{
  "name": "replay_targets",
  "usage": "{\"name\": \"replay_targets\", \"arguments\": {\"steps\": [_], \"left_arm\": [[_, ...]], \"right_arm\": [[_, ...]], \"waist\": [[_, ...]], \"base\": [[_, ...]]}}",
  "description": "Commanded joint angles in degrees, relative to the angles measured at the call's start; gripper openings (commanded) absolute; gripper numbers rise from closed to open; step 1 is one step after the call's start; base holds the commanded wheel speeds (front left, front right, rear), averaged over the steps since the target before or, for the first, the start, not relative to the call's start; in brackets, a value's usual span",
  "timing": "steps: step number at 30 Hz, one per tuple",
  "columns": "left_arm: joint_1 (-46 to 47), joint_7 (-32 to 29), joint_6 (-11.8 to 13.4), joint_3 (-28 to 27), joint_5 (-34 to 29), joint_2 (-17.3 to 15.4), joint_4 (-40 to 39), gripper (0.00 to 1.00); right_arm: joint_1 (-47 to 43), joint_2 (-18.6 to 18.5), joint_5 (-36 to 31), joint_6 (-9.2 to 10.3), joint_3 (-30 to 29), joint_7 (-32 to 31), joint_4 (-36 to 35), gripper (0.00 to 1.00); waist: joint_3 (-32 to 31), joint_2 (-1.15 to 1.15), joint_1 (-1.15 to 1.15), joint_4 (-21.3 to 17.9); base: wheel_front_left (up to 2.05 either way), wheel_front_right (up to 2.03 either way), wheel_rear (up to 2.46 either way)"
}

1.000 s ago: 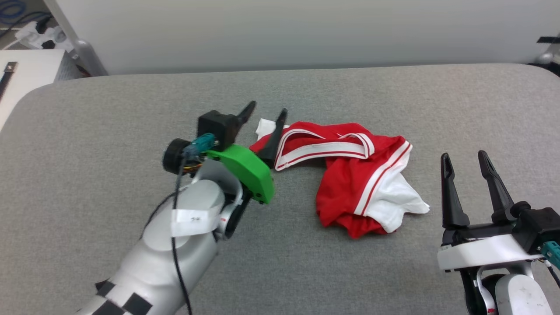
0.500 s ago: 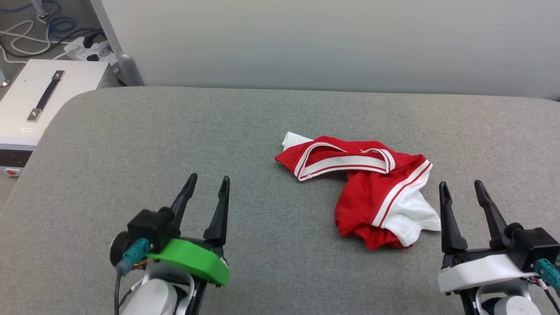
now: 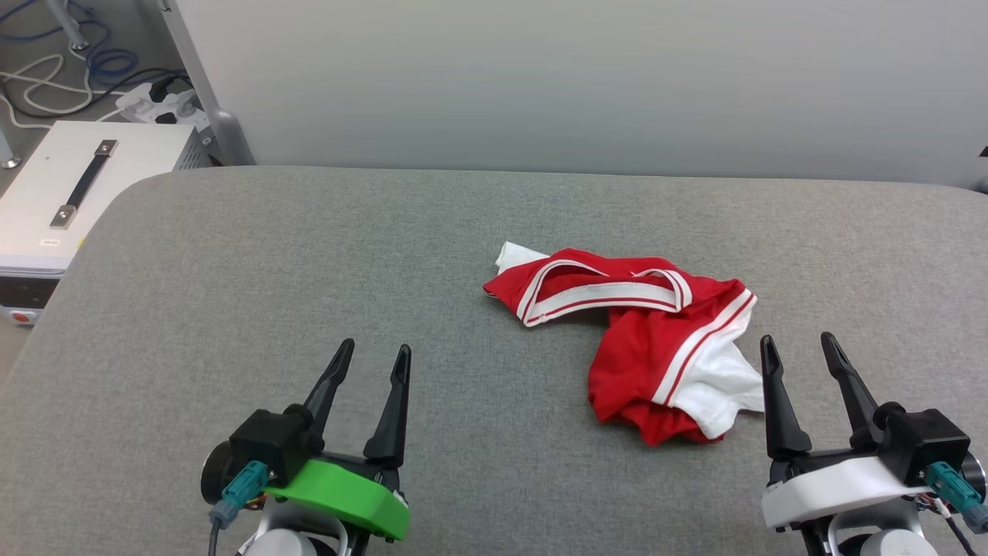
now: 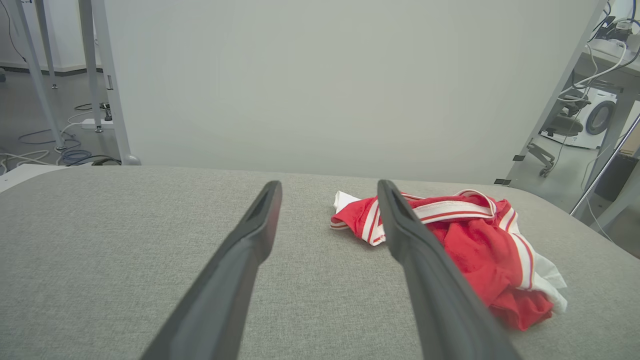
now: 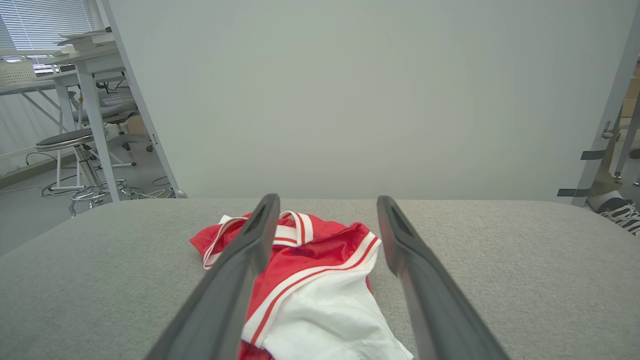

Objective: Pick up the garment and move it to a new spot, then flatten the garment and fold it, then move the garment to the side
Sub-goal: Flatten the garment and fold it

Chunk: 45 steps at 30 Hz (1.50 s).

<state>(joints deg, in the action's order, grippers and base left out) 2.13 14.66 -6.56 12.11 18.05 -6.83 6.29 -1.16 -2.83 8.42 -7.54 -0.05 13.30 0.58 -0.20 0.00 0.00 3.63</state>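
Note:
The garment (image 3: 641,340) lies crumpled in a heap on the grey table (image 3: 309,270), right of centre: red cloth, white sleeve, red-white striped trim. No print shows. My left gripper (image 3: 374,355) stands open near the table's front left, well apart from the heap, nothing between its fingers. My right gripper (image 3: 795,344) stands open at the front right, its fingertips just right of the white sleeve. In the left wrist view the garment (image 4: 470,240) lies ahead and to the right. In the right wrist view the garment (image 5: 310,280) lies straight ahead between the fingers, untouched.
A pale wall panel (image 3: 540,77) rises behind the table's far edge. A white box with a black handle (image 3: 69,193) and cables with a power strip (image 3: 154,96) sit on the floor at the far left. Desks and stools (image 5: 75,140) stand beyond the table's left side.
My left gripper has drawn back from the garment's left edge to the front left, open and empty. The camera has tilted, shifting the whole picture. The garment lies as before.

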Motion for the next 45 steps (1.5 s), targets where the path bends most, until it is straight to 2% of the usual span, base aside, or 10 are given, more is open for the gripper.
{"name": "replay_targets", "arguments": {"steps": [1, 9, 13, 17, 20, 26, 30, 37, 45], "left_arm": [[-1.13, 0.33, -0.44, -0.35, -0.82, 0.6, -0.01, 1.0], [-0.89, 0.33, -0.88, -0.45, -1.65, 1.73, 0.18, 1.0], [-0.23, 0.33, -0.9, 0.32, -1.34, 1.89, 0.59, 1.0], [1.13, 0.34, -0.91, 0.95, -1.18, 2.04, 0.82, 1.0], [2.18, 0.34, -0.91, 1.43, -0.99, 2.26, 0.98, 1.0], [4.37, 0.34, -0.92, 2.44, -0.46, 2.81, 1.57, 1.0], [5.75, 0.34, -0.92, 3.76, -0.32, 3.22, 2.42, 1.0], [6.9, 0.34, -0.92, 4.7, 1.49, 3.75, 3.92, 1.0], [7.91, 0.34, -0.92, 5.24, 2.02, 3.91, 4.16, 1.0]], "right_arm": [[-0.67, -0.05, 0.23, 0.05, 0.17, 0.1, 0.3, 1.0], [-0.27, -0.05, 0.4, 0.05, 0.38, -0.44, 0.69, 1.0], [1.21, -1.12, -1.19, 0.05, 2.46, -4.53, 0.28, 1.0], [4.85, -6.07, -0.02, 0.05, 6.19, -14.48, -1.3, 1.0], [9.1, -11.6, 4.0, 0.05, 10.4, -25.85, -3.0, 1.0], [18.92, -20.2, 14.22, 0.05, 14.64, -48.27, -4.45, 1.0], [24.88, -25.28, 17.84, 0.05, 16.85, -59.65, -3.59, 1.0], [32.13, -29.79, 22.33, 0.05, 21.15, -70.1, -1.16, 1.0], [36.68, -34.02, 25.69, 0.05, 28.05, -71.63, 3.58, 1.0]], "waist": [[-0.01, 0.0, 0.0, -0.16], [0.82, 0.0, 0.0, -0.53], [2.0, 0.0, 0.0, -0.38], [3.71, 0.0, 0.0, 0.54], [5.37, 0.0, 0.0, 1.57], [8.77, 0.0, 0.0, 4.79], [10.61, 0.0, 0.0, 7.71], [12.8, 0.0, 0.0, 12.38], [13.93, 0.0, 0.0, 16.23]], "base": [[0.0, 0.0, 0.0], [0.0, 0.0, 0.0], [0.0, 0.0, 0.0], [0.0, 0.0, 0.0], [0.0, 0.0, 0.0], [0.0, 0.0, 0.0], [0.0, 0.0, 0.0], [0.0, 0.0, 0.0], [0.0, 0.0, 0.0]]}}
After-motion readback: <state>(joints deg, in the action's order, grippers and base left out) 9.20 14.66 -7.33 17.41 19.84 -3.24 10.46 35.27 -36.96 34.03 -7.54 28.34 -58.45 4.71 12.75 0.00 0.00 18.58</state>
